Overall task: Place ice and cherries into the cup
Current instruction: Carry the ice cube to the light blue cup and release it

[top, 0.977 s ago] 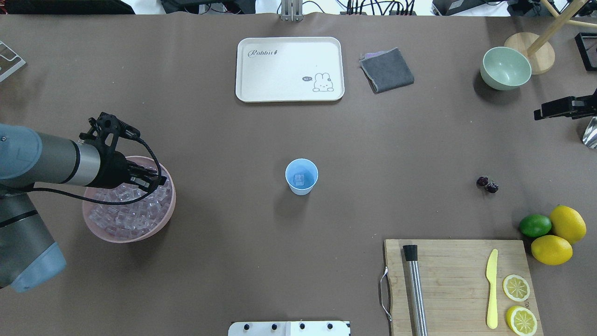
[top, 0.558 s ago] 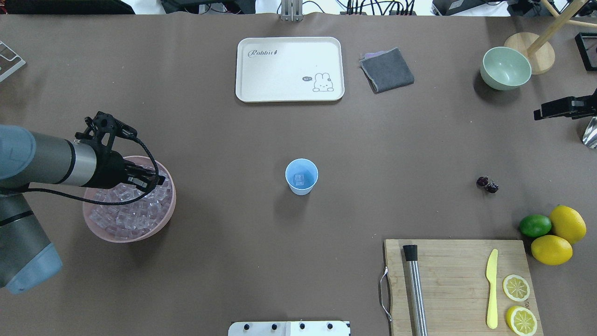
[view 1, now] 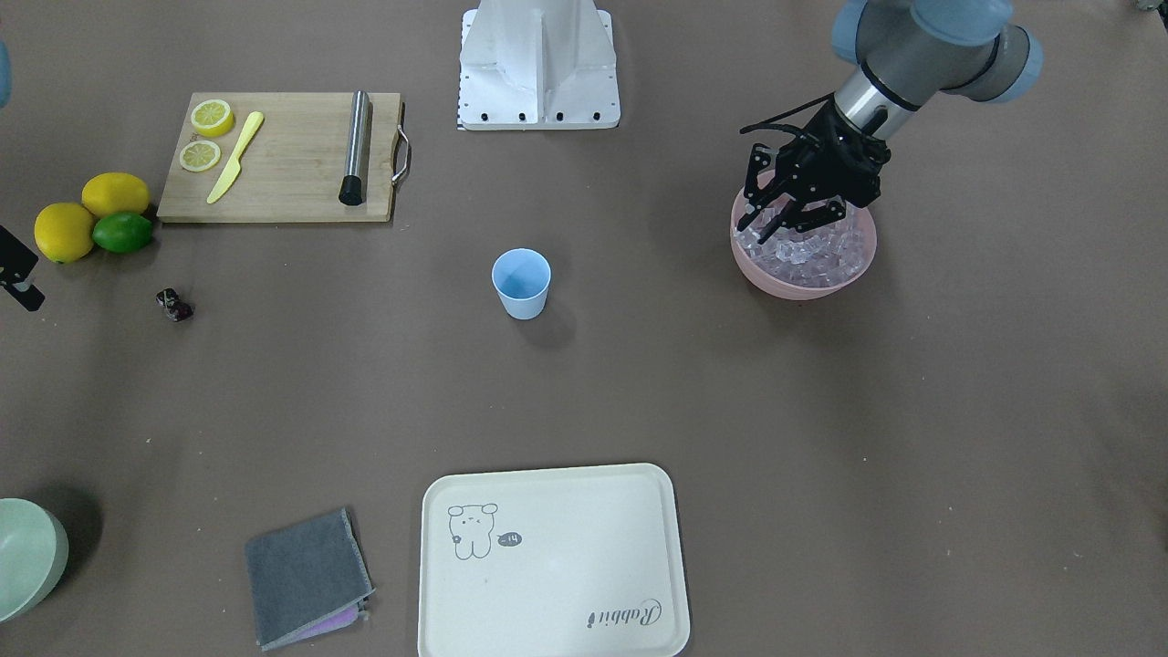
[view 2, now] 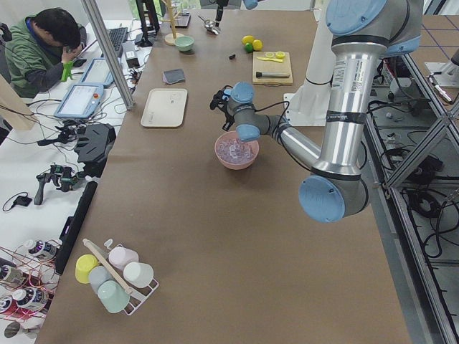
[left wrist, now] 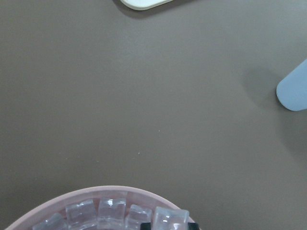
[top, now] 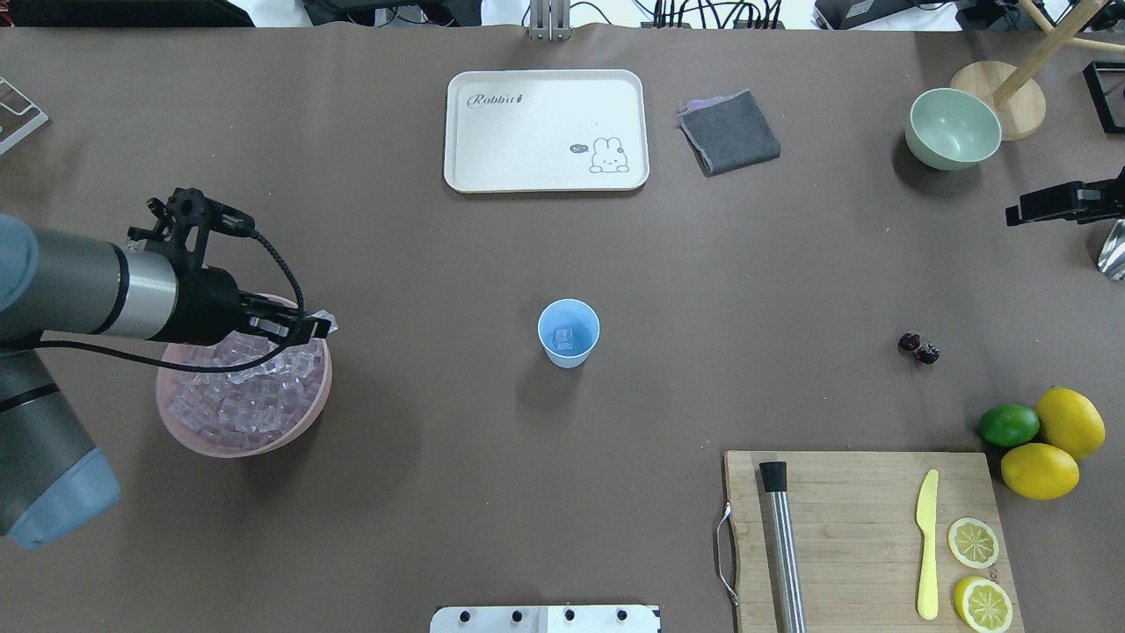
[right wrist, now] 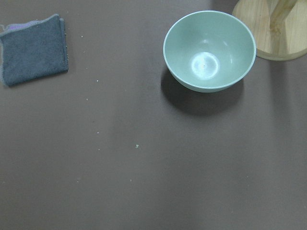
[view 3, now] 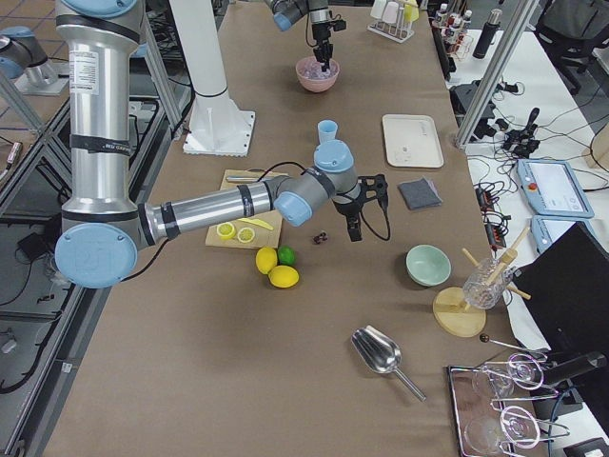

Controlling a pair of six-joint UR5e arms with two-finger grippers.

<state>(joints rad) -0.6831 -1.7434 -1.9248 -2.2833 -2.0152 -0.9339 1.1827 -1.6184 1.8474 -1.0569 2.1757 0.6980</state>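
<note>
One ice cube [top: 324, 318] between cube-wide left jaws

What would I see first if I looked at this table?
The pink bowl heaped with glassy ice cubes on the robot's left stands out, with the left gripper over its rim pinching one cube. Then the little blue cup alone in the middle, and the bright lemons and lime beside the cutting board.

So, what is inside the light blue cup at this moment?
From overhead, one clear ice cube lies on the bottom of the cup. The cherries are not inside; they lie apart on the table. What the cube itself covers cannot be seen.
</note>
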